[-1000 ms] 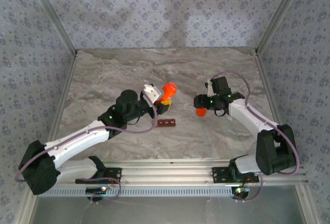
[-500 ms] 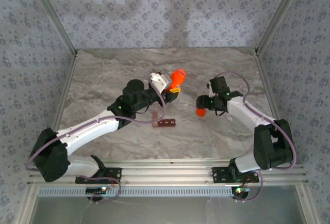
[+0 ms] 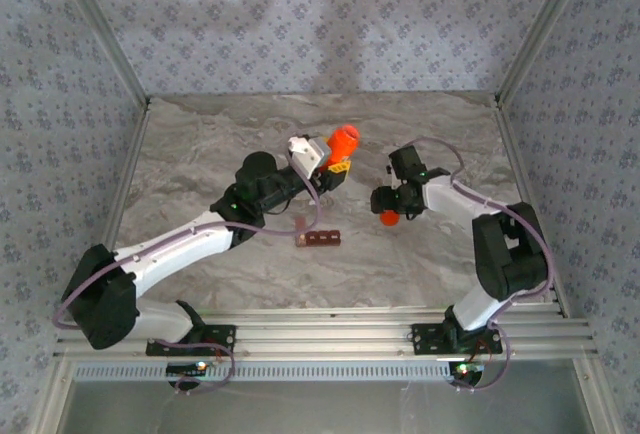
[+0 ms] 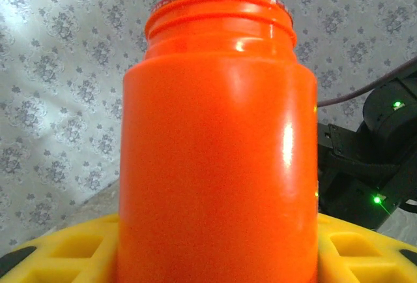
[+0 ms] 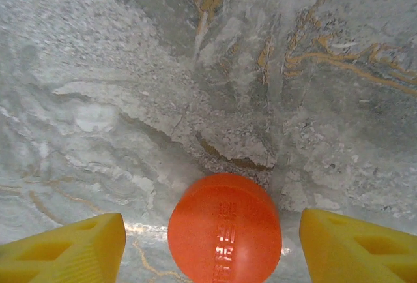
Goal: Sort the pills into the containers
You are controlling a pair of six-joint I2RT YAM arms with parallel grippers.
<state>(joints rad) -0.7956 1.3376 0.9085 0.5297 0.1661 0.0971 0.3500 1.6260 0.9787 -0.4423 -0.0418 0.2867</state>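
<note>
- Containers [image 3: 322,239] are the goal of a later step, bringing the opened orange bottle [image 3: 344,140] over them and tipping pills out; the step in hand looks to be closing the right gripper on the orange cap. The mouth should come low over one cell before any tilt. A slow tilt would let pills drop a few at a time rather than scatter over the marble table [image 3: 200,164].
- Left gripper [image 3: 337,161] is clamped on the bottle's lower body, its yellow fingers [image 4: 65,250] against both sides. The bottle sits just above the centre of the top view, up and slightly right of the strip.
- The bottle's neck carries no cap. A pale disc with red marks shows at the rim in the left wrist view; whether that is a seal cannot be told, and a seal would block pouring.
- Right gripper [image 3: 390,212] stands open and holds nothing, with a gap on each side of the orange cap [image 5: 225,227]. It lies right of centre and is best left clear of the pouring path.
- The strip is small, flat and dark red-brown, with joined square cells in a row, lying just below centre. No pills can be made out.
</note>
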